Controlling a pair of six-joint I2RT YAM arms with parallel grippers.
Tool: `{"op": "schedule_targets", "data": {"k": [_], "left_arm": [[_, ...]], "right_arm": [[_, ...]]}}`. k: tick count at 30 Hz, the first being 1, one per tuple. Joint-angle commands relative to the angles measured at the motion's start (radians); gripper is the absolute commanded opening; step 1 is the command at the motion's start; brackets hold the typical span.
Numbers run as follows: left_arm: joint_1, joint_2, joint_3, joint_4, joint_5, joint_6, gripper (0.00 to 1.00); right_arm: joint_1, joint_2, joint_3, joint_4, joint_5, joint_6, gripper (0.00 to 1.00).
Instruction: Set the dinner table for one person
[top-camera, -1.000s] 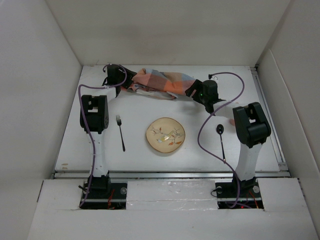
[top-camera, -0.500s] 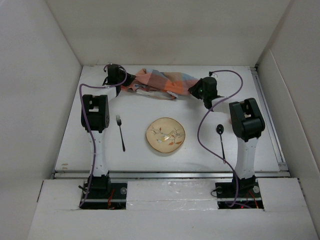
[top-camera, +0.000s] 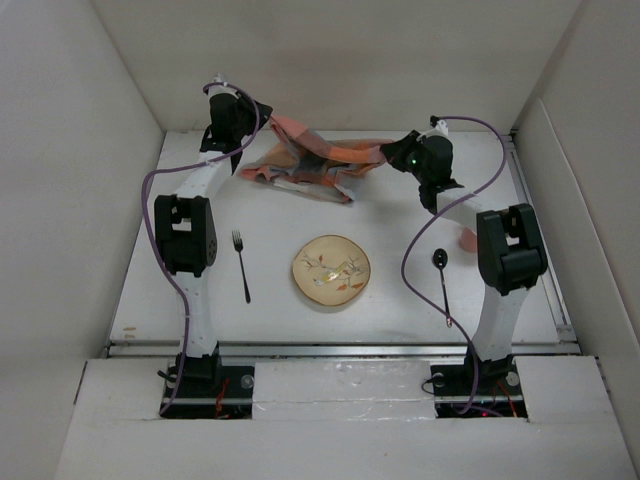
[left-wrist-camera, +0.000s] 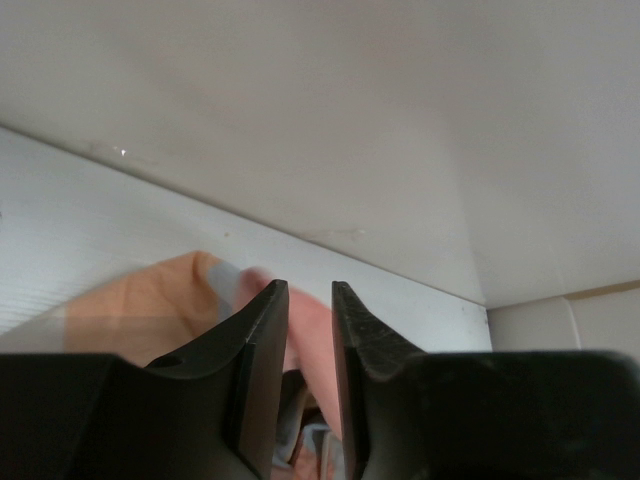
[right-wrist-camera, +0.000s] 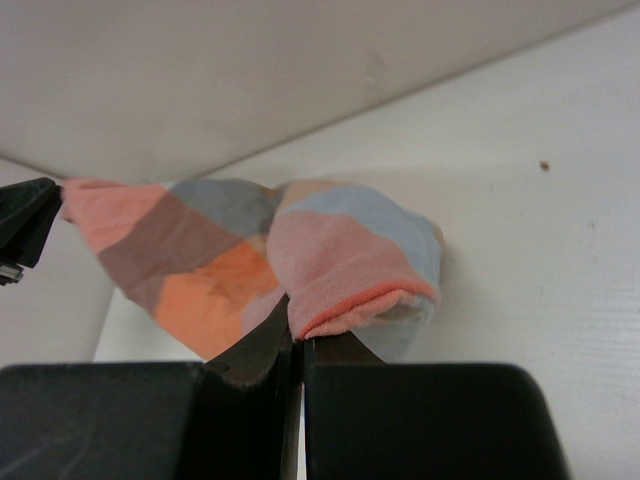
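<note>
Worktop (top-camera: 290, 225): the big white surface everything sits on; the plate sits near its middle.

Cloth (top-camera: 320, 160): checked, beyond the plate at the far side. It hangs from the right hand only, with its middle sagging onto the worktop (bunched, not flat).

Plate (top-camera: 331, 272): use it as the reference for where the cloth goes.

Left hand (top-camera: 262, 118): beyond the plate and to its left, raised. The fingers are almost together and have just let go of a cloth corner, with fabric visible in the narrow gap on the wrist view.

Right hand (top-camera: 397, 156): beyond the plate and to its right. It is pressed together on a folded cloth edge, and the bite looks shallow, right at the tips.

Fork (top-camera: 241, 266): left of the plate. Spoon (top-camera: 443, 285): right of the plate.

My read: the step is spreading the cloth.
- Once the left hand holds the cloth again, pull the hands apart evenly until the sag is gone, then lower both together.
- Keep tension gentle, since the right pinch could slip.
- Keep the drooping middle beyond the plate so it doesn't drag over the plate, fork or spoon.
</note>
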Motion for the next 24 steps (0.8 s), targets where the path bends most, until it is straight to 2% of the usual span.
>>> {"op": "schedule_targets", "data": {"k": [1, 2, 3, 5, 6, 8, 12, 18, 22, 24], "left_arm": [[-0.064, -0.224, -0.086, 0.047, -0.154, 0.207, 0.23], [-0.064, -0.242, -0.189, 0.07, -0.196, 0.219, 0.4], [-0.073, -0.255, -0.234, 0.079, -0.215, 0.221, 0.51], [-0.074, -0.255, -0.28, 0.043, -0.285, 0.194, 0.66], [-0.061, -0.243, -0.308, 0.004, -0.235, 0.113, 0.67], [-0.061, -0.246, -0.328, 0.004, -0.198, 0.085, 0.66], [-0.095, -0.292, -0.463, 0.094, -0.079, -0.026, 0.65], [-0.127, -0.178, -0.397, 0.121, 0.13, -0.17, 0.62], [-0.138, -0.215, -0.496, 0.2, 0.043, -0.233, 0.59], [-0.138, -0.195, -0.451, 0.152, 0.023, -0.222, 0.59]], "right_arm": [[-0.009, -0.128, -0.05, 0.139, -0.029, -0.058, 0.0], [-0.018, -0.167, -0.126, 0.163, -0.02, -0.056, 0.0], [-0.018, -0.187, -0.168, 0.179, -0.008, -0.05, 0.0], [-0.041, -0.218, -0.273, 0.209, -0.011, -0.041, 0.0], [-0.053, -0.274, -0.338, 0.215, 0.012, -0.044, 0.0], [-0.053, -0.301, -0.393, 0.222, 0.009, -0.05, 0.0], [-0.064, -0.339, -0.476, 0.226, 0.021, -0.084, 0.0], [-0.084, -0.333, -0.434, 0.167, -0.023, -0.125, 0.0], [-0.084, -0.333, -0.403, 0.145, -0.04, -0.136, 0.0], [-0.084, -0.333, -0.401, 0.15, -0.038, -0.135, 0.0]]}}
